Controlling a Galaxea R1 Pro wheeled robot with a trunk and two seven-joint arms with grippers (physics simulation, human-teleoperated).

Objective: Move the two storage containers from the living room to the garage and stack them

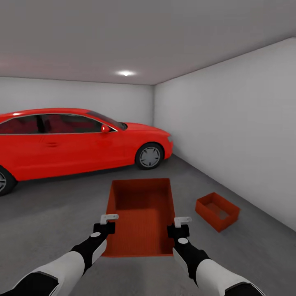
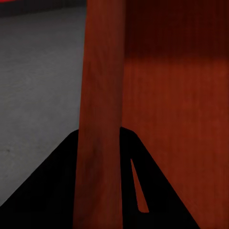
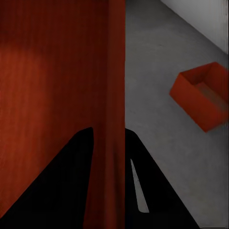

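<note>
One container point(image 1: 142, 218) is held between both claws, the other container point(image 1: 217, 211) on the floor point(image 1: 53, 213) to its right, the car point(image 1: 78, 139) behind.

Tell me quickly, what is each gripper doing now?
Left gripper: shut on the orange-red open-top storage container, left wall.
Right gripper: shut on its right wall.

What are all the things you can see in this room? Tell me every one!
held storage container: one, orange-red, open top, carried between both grippers above the floor.
second storage container: one, orange-red, resting on the floor to the right, near the right wall.
car: one, shiny red, parked at the left, ahead of the robot.
floor: dark grey concrete.
walls: plain light grey, back and right.
ceiling light: one, white, glowing.
left gripper: one, black and white, clamped on the held container's left wall.
right gripper: one, black and white, clamped on its right wall.
</note>
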